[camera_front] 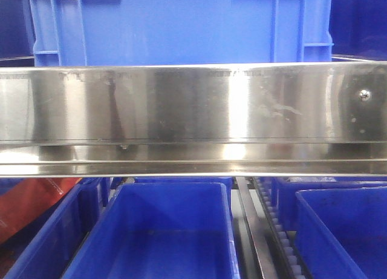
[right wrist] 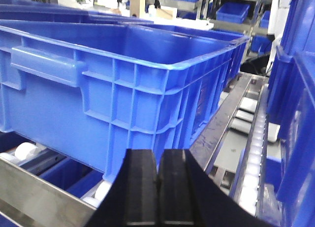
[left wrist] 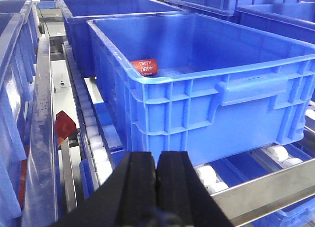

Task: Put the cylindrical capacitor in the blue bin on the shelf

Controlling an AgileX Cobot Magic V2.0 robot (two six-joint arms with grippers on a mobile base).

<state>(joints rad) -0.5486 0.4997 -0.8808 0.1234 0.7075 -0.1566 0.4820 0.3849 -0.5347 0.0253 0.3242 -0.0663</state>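
A red cylindrical capacitor (left wrist: 144, 67) with white "4680" print lies on its side inside the blue bin (left wrist: 206, 84), at its left wall. The bin stands on the shelf's white rollers (left wrist: 93, 138), behind the shiny steel front rail (camera_front: 181, 103). The bin also shows in the front view (camera_front: 181, 25) and the right wrist view (right wrist: 123, 79). My left gripper (left wrist: 156, 160) is shut and empty, just in front of the bin's near wall. My right gripper (right wrist: 158, 160) is shut and empty, near the bin's right front corner.
More blue bins stand on the shelf behind (left wrist: 113, 10) and beside the bin, and on the lower level (camera_front: 169, 230). A red piece (left wrist: 64, 124) shows below the left roller track. A steel side rail (right wrist: 221, 123) runs right of the bin.
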